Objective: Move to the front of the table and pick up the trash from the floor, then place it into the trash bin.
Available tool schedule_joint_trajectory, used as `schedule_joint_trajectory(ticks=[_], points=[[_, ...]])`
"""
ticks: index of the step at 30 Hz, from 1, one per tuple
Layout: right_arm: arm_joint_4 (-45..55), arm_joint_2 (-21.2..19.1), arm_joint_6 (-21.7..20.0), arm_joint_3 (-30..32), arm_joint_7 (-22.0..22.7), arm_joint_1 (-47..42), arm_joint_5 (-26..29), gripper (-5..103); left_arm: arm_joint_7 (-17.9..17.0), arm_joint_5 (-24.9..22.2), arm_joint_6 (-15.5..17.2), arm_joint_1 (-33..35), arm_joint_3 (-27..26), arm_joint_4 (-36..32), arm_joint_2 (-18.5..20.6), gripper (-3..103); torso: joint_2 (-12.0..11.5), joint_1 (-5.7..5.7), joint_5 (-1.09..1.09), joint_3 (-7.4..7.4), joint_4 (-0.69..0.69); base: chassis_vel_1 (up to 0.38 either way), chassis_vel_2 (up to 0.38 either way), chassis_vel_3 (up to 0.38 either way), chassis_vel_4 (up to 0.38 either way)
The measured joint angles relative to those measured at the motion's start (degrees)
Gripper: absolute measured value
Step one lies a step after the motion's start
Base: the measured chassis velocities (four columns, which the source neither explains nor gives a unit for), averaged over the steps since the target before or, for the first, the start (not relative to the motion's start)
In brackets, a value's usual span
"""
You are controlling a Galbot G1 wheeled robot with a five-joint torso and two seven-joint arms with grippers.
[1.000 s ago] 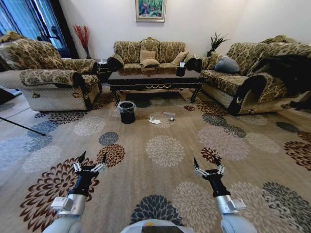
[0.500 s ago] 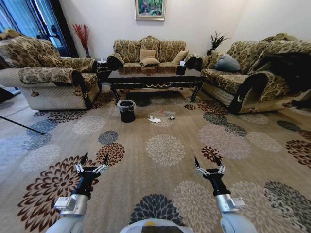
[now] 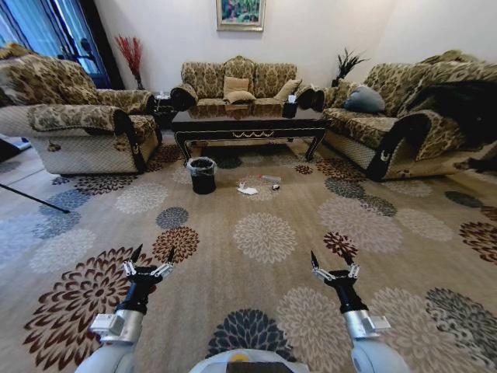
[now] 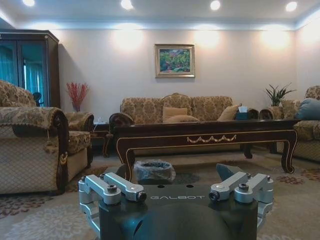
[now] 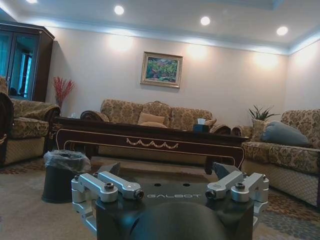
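Grippers first: my left gripper (image 3: 151,257) and right gripper (image 3: 328,259) hang low over the carpet (image 3: 264,241), fingers spread, holding nothing. I judge I'm on the approach step; closing in on the table (image 3: 248,124) comes next. Crumpled white trash (image 3: 248,190) lies before its front edge, near the black, liner-rimmed trash bin (image 3: 203,175).

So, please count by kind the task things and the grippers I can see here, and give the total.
Table: 1
Trash bin: 1
White trash pieces on the carpet: 2
Grippers, left gripper and right gripper, both open: 2
Total: 6
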Motion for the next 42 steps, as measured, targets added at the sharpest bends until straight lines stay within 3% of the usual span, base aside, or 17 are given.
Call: schedule_joint_trajectory(ticks=[21, 42], points=[[-1.61, 0.63, 2.05, -1.14, -3.34, 0.75, -1.42, 100, -0.64, 1.0, -1.37, 0.18, -0.31, 1.91, -1.19, 100, 0.24, 0.19, 0.0, 0.05, 0.01, -0.014, 0.013, 0.011, -0.014], [-1.37, 1.16, 2.36, -1.54, -3.88, 0.59, -1.36, 100, -0.61, 0.87, -1.76, 0.22, -0.6, 2.54, -1.41, 100, 0.44, 0.27, 0.01, 0.25, 0.01, -0.228, 0.226, 0.227, -0.225]])
